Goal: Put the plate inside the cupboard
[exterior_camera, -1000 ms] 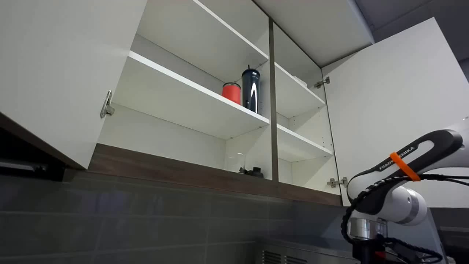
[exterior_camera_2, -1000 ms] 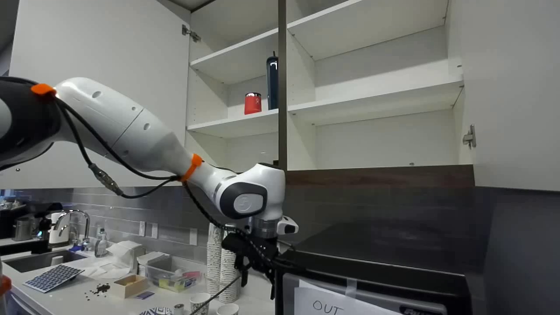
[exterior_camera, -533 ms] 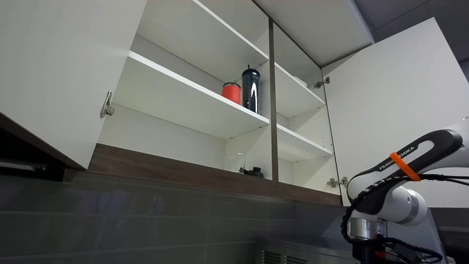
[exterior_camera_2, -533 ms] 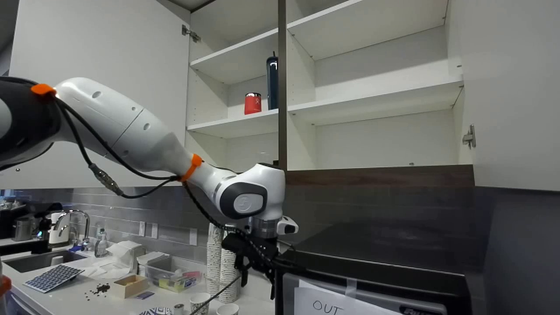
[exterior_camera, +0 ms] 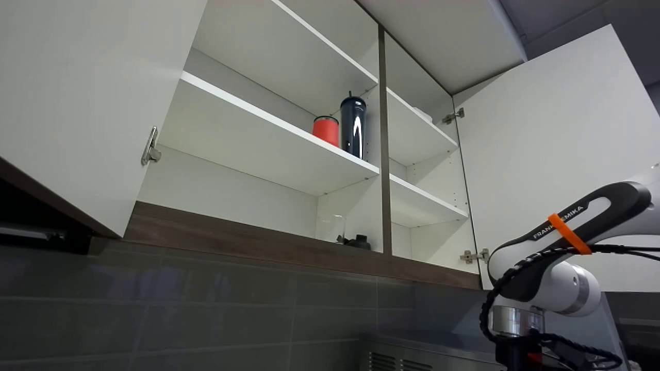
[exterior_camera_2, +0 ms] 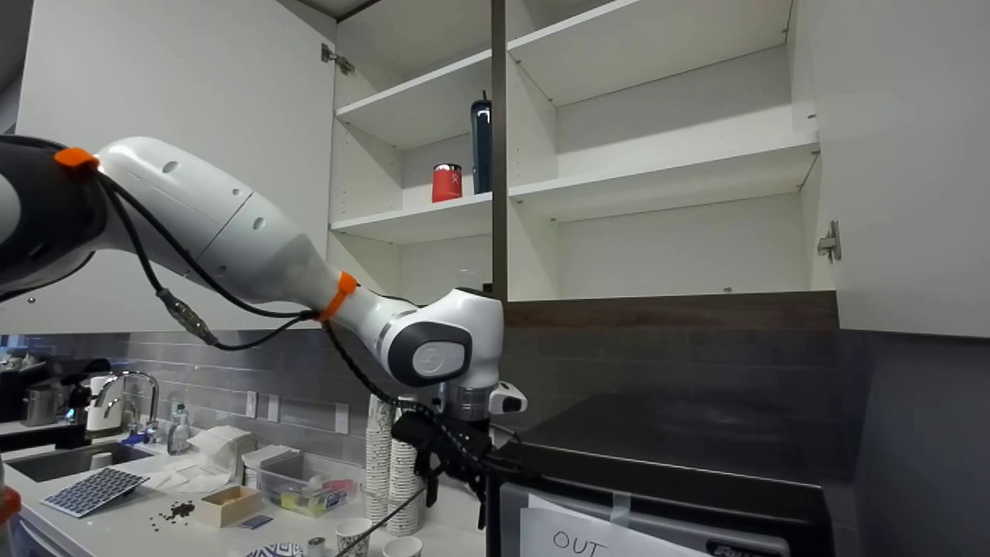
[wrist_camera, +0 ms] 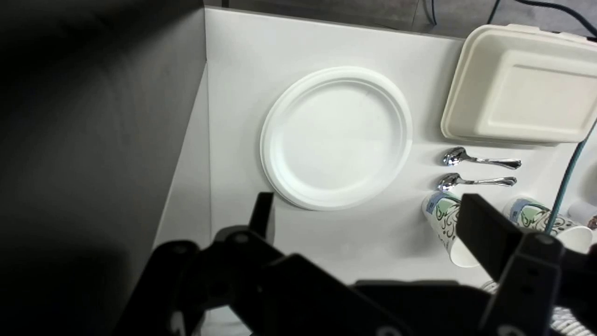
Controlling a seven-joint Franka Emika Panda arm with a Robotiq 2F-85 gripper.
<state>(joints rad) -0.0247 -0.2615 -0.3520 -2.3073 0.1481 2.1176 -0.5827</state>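
Observation:
The plate (wrist_camera: 340, 135) is round, plain white and shallow. It lies flat on the white counter in the wrist view and is out of view in both exterior views. My gripper (wrist_camera: 366, 198) is open and empty above the counter, its fingers spread wide; the plate shows beyond the fingertips, apart from them. The gripper also shows in an exterior view (exterior_camera_2: 456, 495), pointing down beside a black appliance. The cupboard is white with open doors, inner shelves and a brown bottom edge. It shows above in both exterior views (exterior_camera: 258, 139) (exterior_camera_2: 681, 255).
A red cup (exterior_camera_2: 447, 183) and a dark bottle (exterior_camera_2: 481, 147) stand on a cupboard shelf. The black appliance (exterior_camera_2: 665, 472) stands beside the gripper. A takeout box (wrist_camera: 536, 93), spoons (wrist_camera: 485, 161), and paper cups (wrist_camera: 443, 219) lie right of the plate. Stacked cups (exterior_camera_2: 378, 464) stand behind.

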